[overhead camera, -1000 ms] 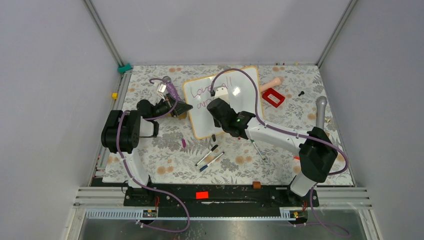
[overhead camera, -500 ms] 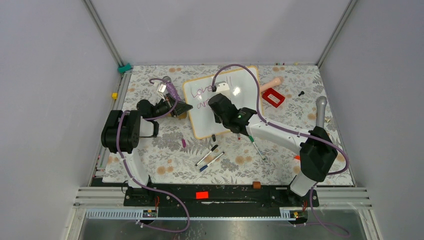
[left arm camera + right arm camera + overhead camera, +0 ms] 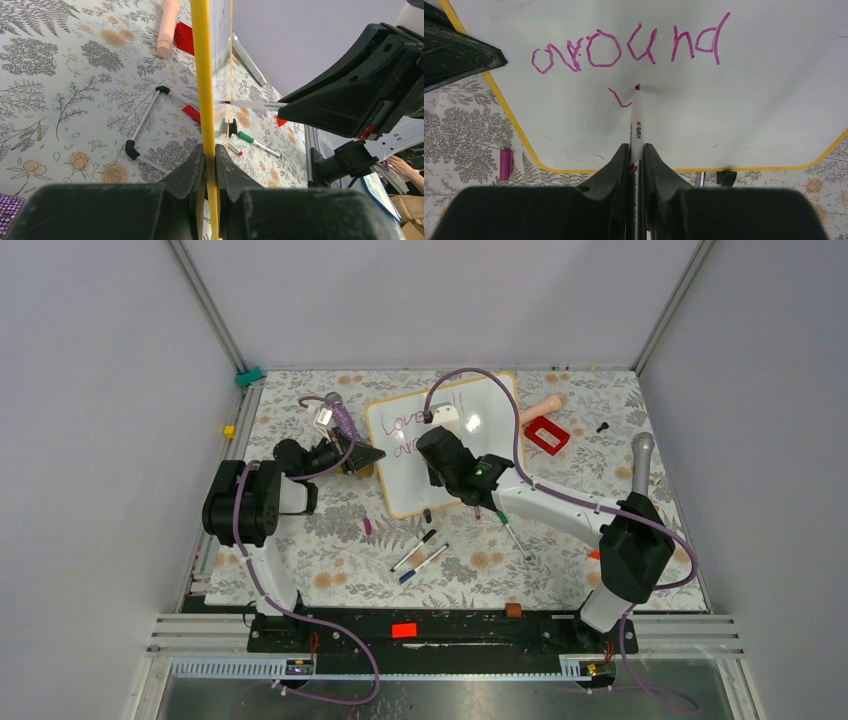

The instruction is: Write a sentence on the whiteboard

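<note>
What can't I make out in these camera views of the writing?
- Top view: the right arm covers the end of "around" and the stroke under it on the whiteboard.
- Right wrist view: the line above "around" is cut off by the top edge.
- Left wrist view: the whiteboard is edge-on in the left tool, so no writing reads.

whiteboard: glossy white, thin yellow-orange frame, rounded corners, sitting skewed at mid-desk | sentence: purplish-pink separate letters, "Love" up top, "around" complete on line two | line three: just one small hooked stroke right under "around"
</note>
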Controlling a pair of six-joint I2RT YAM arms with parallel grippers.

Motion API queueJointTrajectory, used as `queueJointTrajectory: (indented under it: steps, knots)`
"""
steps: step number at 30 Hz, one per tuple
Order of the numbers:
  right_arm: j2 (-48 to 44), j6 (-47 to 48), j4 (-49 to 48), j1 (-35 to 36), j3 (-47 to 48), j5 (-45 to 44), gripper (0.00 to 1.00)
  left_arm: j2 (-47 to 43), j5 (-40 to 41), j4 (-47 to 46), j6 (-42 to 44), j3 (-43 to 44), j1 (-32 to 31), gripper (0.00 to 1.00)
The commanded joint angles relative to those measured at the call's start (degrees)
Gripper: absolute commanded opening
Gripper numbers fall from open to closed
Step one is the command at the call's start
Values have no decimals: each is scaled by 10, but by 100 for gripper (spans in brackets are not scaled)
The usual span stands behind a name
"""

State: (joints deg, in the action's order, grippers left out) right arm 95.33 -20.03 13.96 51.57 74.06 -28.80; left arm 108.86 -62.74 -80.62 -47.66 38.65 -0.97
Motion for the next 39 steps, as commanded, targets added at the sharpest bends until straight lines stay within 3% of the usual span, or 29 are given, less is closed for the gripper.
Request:
queueJointTrajectory:
  steps: [1, 21, 39]
  knots:
    - [5, -15, 14, -6, -5, 20, 0, 2, -14, -41, 28, 13, 0, 0]
    - [19, -31, 49, 16, 4, 36, 0, 1, -15, -41, 29, 12, 0, 0]
    - [-10, -5, -21, 18, -2, 35, 0, 1, -14, -41, 27, 12, 1, 0]
